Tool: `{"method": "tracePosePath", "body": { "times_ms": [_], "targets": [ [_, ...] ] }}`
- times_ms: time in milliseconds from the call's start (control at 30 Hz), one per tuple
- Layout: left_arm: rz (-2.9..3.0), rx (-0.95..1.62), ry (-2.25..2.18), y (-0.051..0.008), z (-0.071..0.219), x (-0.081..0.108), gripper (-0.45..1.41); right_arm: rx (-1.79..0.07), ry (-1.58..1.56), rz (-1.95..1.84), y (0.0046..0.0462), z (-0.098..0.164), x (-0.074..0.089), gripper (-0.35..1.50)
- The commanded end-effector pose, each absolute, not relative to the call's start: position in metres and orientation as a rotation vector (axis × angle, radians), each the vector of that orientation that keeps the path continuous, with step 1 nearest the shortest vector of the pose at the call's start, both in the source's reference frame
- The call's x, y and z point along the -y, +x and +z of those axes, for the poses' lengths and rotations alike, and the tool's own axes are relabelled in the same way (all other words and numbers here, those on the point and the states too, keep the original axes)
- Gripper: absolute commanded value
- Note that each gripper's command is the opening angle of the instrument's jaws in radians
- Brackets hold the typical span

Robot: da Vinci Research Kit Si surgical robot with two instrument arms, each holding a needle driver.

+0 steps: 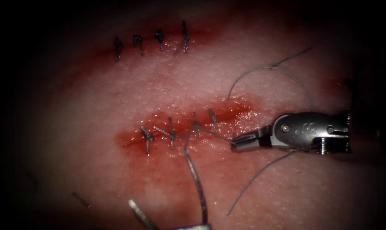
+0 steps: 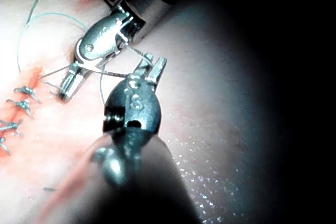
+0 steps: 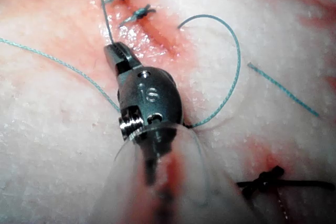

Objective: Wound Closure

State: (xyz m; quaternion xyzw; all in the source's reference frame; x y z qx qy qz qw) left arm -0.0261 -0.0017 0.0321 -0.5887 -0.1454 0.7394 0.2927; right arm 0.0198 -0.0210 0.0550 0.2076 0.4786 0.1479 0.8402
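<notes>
Left tool sits nearest, at 6 o'clock of the endoscope view, and whether it grips anything I cannot tell. Right tool, at 3 o'clock of the cut, is clenched on thread running across to the left tool. I cannot tell where the needle is. Risks: overpull could tear the tissue or snap the thread, and the slack loop at 1 o'clock could snag the tool.

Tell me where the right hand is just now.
In the endoscope view the right hand sits at the right end of the cut, tips shut on thread running across to the left tool.
</notes>
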Motion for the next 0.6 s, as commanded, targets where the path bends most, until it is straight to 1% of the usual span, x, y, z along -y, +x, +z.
{"method": "tracePosePath", "body": {
  "times_ms": [33,167,333,467,533,567,600],
  "targets": [
    [1.975,0.372,-1.541,-0.0264,0.033,0.002,-0.45,-1.016,0.457,0.315,0.021,0.054,0.023,-0.35],
    [2.008,0.272,-1.434,-0.0243,0.037,0.002,-0.45,-1.03,0.491,0.358,0.023,0.048,0.025,-0.35],
    [2.018,0.238,-1.384,-0.0234,0.039,0.001,-0.45,-1.041,0.517,0.393,0.0254,0.044,0.026,-0.35],
    [2.031,0.222,-1.378,-0.023,0.039,0.001,-0.45,-1.055,0.474,0.352,0.0269,0.043,0.026,-0.35],
    [2.039,0.214,-1.373,-0.0226,0.039,0.001,-0.45,-1.072,0.398,0.354,0.0269,0.043,0.024,0.19],
    [2.044,0.211,-1.372,-0.0224,0.038,0.001,-0.45,-1.073,0.361,0.347,0.0266,0.043,0.024,0.54],
    [2.043,0.212,-1.371,-0.0222,0.038,0.0,-0.45,-1.064,0.338,0.349,0.0263,0.044,0.023,0.79]
  ]
}}
